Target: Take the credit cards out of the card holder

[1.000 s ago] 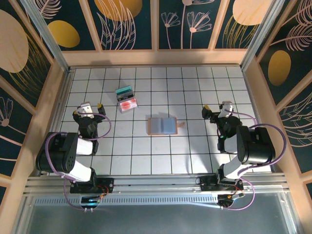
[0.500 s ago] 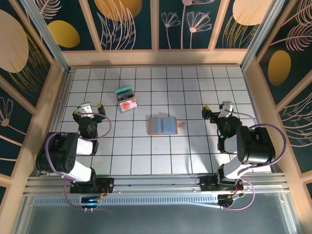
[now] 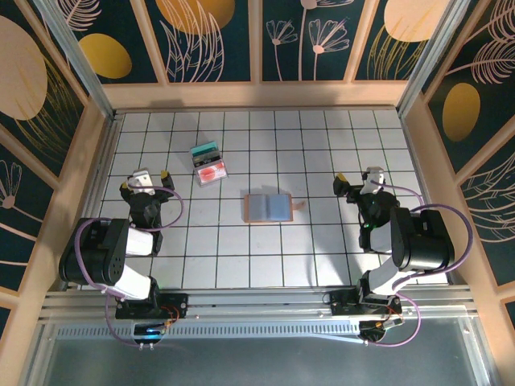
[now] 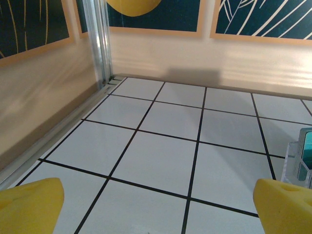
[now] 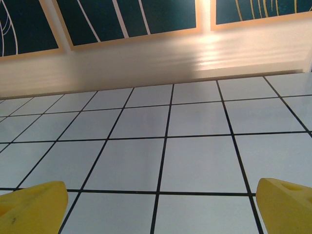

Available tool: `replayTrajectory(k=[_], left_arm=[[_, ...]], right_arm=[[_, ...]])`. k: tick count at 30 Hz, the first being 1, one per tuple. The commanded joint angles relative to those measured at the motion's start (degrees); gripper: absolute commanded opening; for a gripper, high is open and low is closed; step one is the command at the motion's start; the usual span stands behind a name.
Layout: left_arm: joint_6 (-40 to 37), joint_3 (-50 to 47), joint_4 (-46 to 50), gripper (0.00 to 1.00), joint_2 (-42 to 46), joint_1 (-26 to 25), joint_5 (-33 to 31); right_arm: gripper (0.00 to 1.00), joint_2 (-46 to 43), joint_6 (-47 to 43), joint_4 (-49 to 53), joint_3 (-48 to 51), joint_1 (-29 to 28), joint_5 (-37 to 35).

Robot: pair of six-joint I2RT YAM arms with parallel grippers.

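1. The left gripper [image 3: 145, 181] stands well to the left of the flat grey-blue object, above the tiled surface [image 3: 322, 241]. Its yellow fingers [image 4: 30, 204] are spread wide, with nothing between them.
2. The credit cards [image 3: 209, 163] are in the clear card holder, left of the grey-blue object and a little farther from the arm bases. They are between that object and the left gripper and touch neither of them. A teal card and a red-and-white card are close together. Their long sides run roughly left to right, slightly tilted.
3. In the left wrist view, the frame's right border cuts off the teal card [image 4: 307, 148].
4. The grey-blue object lies flat, its long axis left to right. A small pinkish tab sticks out on that object's right.
5. The right gripper [image 3: 360, 181] is well to the right of the card holder, with fingers [image 5: 31, 204] spread wide and nothing held.
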State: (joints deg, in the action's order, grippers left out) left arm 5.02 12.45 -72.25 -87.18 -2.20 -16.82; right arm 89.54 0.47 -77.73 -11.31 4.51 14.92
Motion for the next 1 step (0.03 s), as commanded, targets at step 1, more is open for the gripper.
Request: replayTrajectory(k=[1], left_arm=[[1.1, 0.1, -2.7, 0.99, 0.1, 0.4, -0.2]], right_arm=[[0.99, 0.4, -0.5, -1.0, -0.1, 0.3, -0.2]])
